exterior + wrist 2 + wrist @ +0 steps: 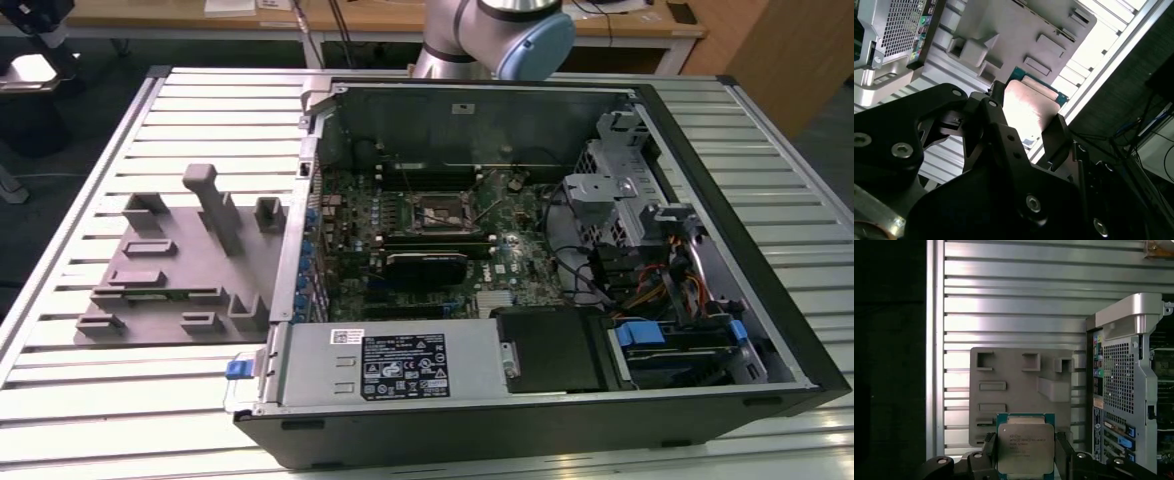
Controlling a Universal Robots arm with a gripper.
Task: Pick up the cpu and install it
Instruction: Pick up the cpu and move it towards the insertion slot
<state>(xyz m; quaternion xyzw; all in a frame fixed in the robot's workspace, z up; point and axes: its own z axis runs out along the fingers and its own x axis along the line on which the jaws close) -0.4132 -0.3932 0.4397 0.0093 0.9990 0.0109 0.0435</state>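
The pincer (1025, 462) grips the cpu (1025, 446) by two edges, tray (1004, 367) below it; pickup looks done, and installing likely needs squaring it over the socket (435, 212).

The silver-grey tubular robot arm (447, 52) bears a rounded pale-blue joint cap (541, 40). Its matte black angular gripper (1026, 112) has blocky fingers (1055, 134) and round silver screw heads (902, 149).

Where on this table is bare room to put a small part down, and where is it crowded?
Bare slats of the table lie at the exterior view's left, between the grey fixture and the near edge, and beyond the fixture toward the far edge. The computer case is crowded inside.
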